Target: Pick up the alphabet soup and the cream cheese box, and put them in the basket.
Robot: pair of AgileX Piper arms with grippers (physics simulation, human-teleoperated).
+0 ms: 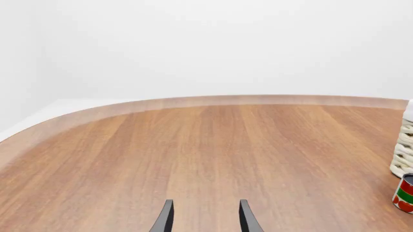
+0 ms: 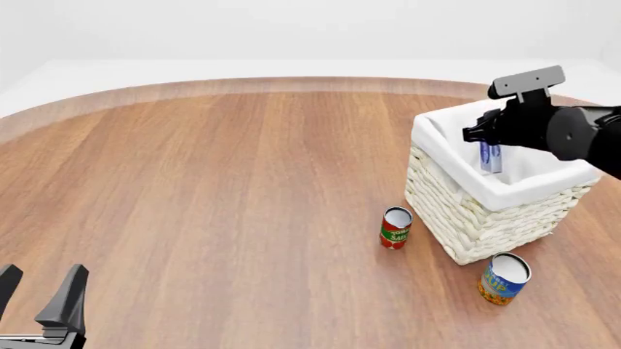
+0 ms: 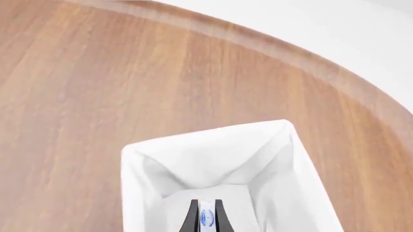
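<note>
The right hand (image 2: pixel 490 154) holds the pale blue-and-white flat cream cheese box (image 2: pixel 490 158) over the cream-white wicker basket (image 2: pixel 466 211), ready for release; the left hand (image 2: pixel 39 291) waits open, and the blue-labelled alphabet soup can (image 2: pixel 504 279) stands on the wooden table (image 2: pixel 223 189).

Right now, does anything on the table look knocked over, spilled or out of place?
Nothing stands out. The red and green can and the soup can stand upright beside the basket, and the right pincer holds the cream cheese box on end over the basket.
</note>
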